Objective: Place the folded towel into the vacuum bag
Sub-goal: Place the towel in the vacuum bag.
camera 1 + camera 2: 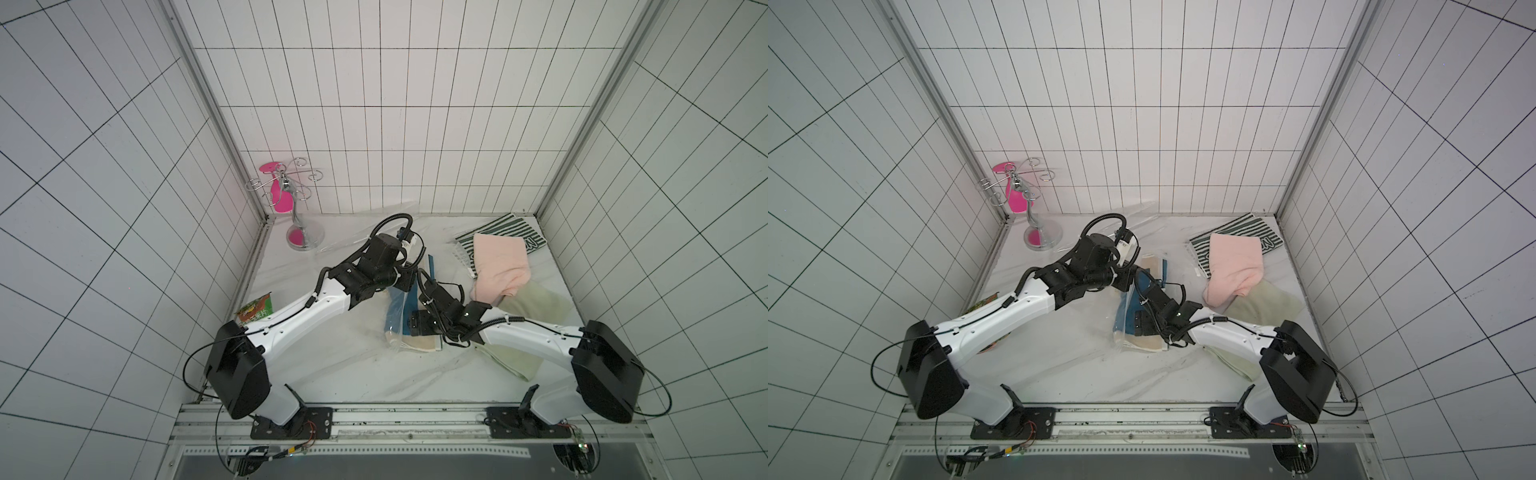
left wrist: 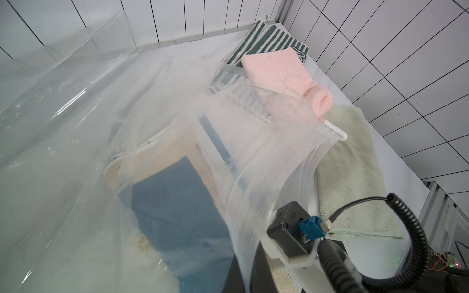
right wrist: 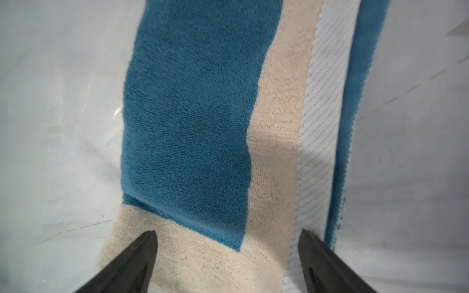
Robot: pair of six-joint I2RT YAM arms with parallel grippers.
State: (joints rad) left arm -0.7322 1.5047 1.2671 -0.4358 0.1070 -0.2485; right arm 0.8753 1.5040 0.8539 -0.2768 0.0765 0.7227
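The folded towel [image 1: 398, 316] [image 1: 1124, 309], blue with beige bands, lies mid-table inside the clear vacuum bag [image 1: 340, 245] [image 1: 1084, 249]. My left gripper [image 1: 407, 286] [image 1: 1126, 282] is shut on the bag's zip edge and holds it lifted; in the left wrist view the film [image 2: 253, 177] runs down into the shut jaws [image 2: 243, 281]. The white slider clip [image 2: 336, 130] sits on that edge, and the round valve [image 2: 143, 243] shows faintly through the plastic. My right gripper [image 1: 417, 328] [image 3: 227, 232] stands open just above the towel [image 3: 193, 126], holding nothing.
A pink towel [image 1: 498, 266] lies on a green-striped cloth [image 1: 505, 232] at the back right, with a pale green towel [image 1: 536, 305] in front of it. A snack packet [image 1: 255, 313] lies at the left. A chrome rack [image 1: 303, 235] stands in the back left corner. Tiled walls enclose the table.
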